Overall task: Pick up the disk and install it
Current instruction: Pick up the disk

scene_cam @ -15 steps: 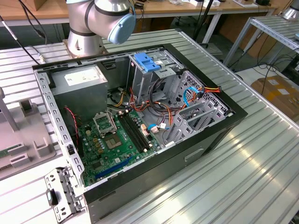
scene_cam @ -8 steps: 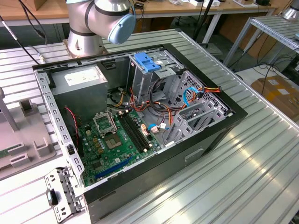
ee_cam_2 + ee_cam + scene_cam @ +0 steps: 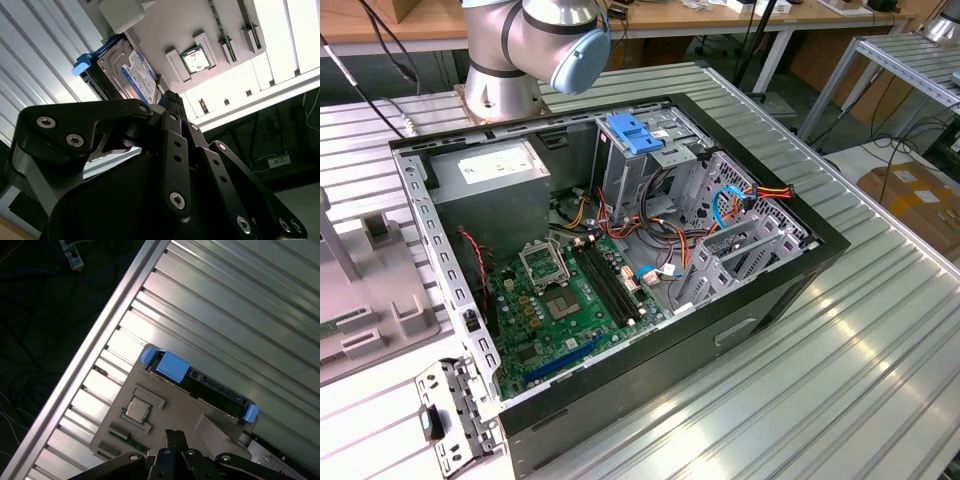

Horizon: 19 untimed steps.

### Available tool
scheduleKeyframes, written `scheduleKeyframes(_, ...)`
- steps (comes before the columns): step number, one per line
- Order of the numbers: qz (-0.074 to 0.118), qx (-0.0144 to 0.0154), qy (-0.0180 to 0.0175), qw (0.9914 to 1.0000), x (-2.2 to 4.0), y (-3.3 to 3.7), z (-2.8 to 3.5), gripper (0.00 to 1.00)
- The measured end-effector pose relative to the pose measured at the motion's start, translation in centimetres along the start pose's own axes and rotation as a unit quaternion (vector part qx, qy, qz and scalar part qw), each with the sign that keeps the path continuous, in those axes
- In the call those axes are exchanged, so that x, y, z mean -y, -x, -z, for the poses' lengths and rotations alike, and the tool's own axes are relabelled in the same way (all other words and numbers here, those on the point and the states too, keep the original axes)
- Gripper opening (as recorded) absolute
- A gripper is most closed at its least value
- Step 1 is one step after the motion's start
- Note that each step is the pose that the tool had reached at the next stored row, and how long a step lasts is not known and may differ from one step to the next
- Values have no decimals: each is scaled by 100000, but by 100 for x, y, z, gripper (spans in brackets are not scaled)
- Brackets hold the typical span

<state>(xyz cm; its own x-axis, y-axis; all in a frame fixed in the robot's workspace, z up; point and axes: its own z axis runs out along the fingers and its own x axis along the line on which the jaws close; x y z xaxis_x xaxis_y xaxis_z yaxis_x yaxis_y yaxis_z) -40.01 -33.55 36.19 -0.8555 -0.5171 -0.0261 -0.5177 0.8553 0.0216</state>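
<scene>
- Ribbed aluminium planks make up the table; past its edge lie a dark floor and loose cables.
- The gripper hangs over a grey holder, its fingers drawn together and gripping nothing.
- Near the fingertips, the disk stands on edge in a slot along the holder's side. It has a blue rail at each end, and its white-and-blue label shows in the second wrist view.
- It looks stiff and dense, with smooth metal faces likely to slip, and probably sensitive to knocks. The best hold is probably across the flat faces at mid-length, off the thin plastic rails.
- A processor chip sits in a recess of the same holder, well apart from the disk.
- In the exterior view, the open computer case lies on the table to the exterior view's right of the holder, with a blue-capped drive cage at its far side.
</scene>
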Motion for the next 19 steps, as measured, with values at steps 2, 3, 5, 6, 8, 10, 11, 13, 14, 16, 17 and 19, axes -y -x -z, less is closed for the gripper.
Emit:
scheduleKeyframes(2,645,-7,18,99998,0,0,-1,11)
scheduleKeyframes(3,869,-14,24,99996,0,0,0,11)
scheduleKeyframes(5,1456,-26,40,99989,0,0,0,11)
scheduleKeyframes(6,1661,-32,46,99986,0,0,0,11)
scheduleKeyframes(8,2139,-42,58,99977,0,0,0,11)
scheduleKeyframes(10,2632,-56,70,99965,0,0,0,11)
scheduleKeyframes(11,3052,-64,83,99953,0,0,0,11)
scheduleKeyframes(13,3777,-77,100,99929,0,0,0,11)
scheduleKeyframes(14,4039,-87,107,99918,0,0,0,11)
scheduleKeyframes(16,4915,-103,131,99879,0,0,0,11)
scheduleKeyframes(17,5382,-111,142,99855,0,0,0,11)
scheduleKeyframes(19,6431,-135,169,99793,0,0,0,11)
